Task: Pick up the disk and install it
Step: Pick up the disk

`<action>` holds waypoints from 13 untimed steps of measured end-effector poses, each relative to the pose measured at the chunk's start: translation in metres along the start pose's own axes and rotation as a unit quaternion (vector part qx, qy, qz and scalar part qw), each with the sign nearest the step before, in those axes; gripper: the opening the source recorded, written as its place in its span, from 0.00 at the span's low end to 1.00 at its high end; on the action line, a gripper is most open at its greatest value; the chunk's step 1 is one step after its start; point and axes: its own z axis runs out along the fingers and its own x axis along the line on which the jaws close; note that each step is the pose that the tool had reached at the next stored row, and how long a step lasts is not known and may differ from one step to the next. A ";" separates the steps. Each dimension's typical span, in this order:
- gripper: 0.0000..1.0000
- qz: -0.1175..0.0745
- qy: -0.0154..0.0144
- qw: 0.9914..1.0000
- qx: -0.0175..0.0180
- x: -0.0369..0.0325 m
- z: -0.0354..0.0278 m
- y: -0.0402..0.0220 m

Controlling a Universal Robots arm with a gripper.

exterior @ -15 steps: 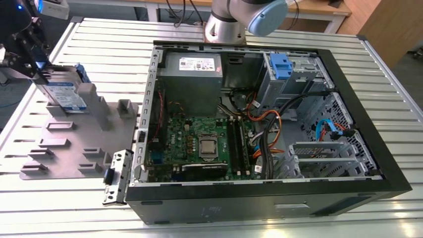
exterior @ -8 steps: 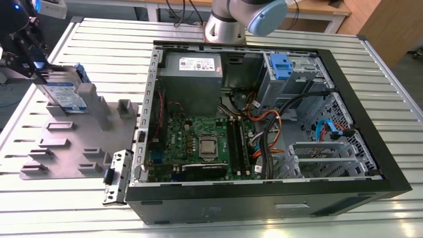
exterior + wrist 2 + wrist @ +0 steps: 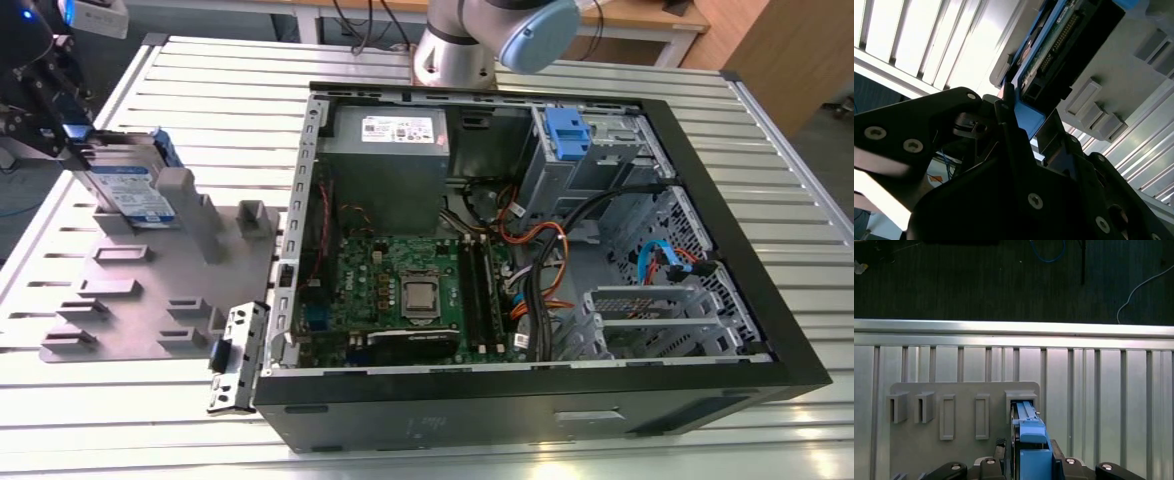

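Note:
The disk (image 3: pixel 134 188) stands on edge in a slot of the grey holder plate (image 3: pixel 134 300) on the exterior view's left, its white-and-blue label facing out. My gripper (image 3: pixel 70 130) is at the disk's top end. In the first wrist view the gripper (image 3: pixel 1029 457) is shut on the disk's blue rail (image 3: pixel 1026 422), one finger close on each side. The second wrist view has the gripper (image 3: pixel 1024 120) clamped on the blue end, with the disk's underside and circuit board (image 3: pixel 1054 45) running away from it over the holder plate (image 3: pixel 1119 85).
An open computer case (image 3: pixel 534 400) lies on the slatted table to the exterior view's right of the holder plate. Inside are a grey power supply (image 3: pixel 387 135), a blue latch on a metal cage (image 3: pixel 567 135), the motherboard and cables. A loose metal bracket (image 3: pixel 234 355) lies by the case.

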 end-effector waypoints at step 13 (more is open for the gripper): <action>0.36 0.000 0.000 1.000 0.000 0.0000 0.0001 0.0024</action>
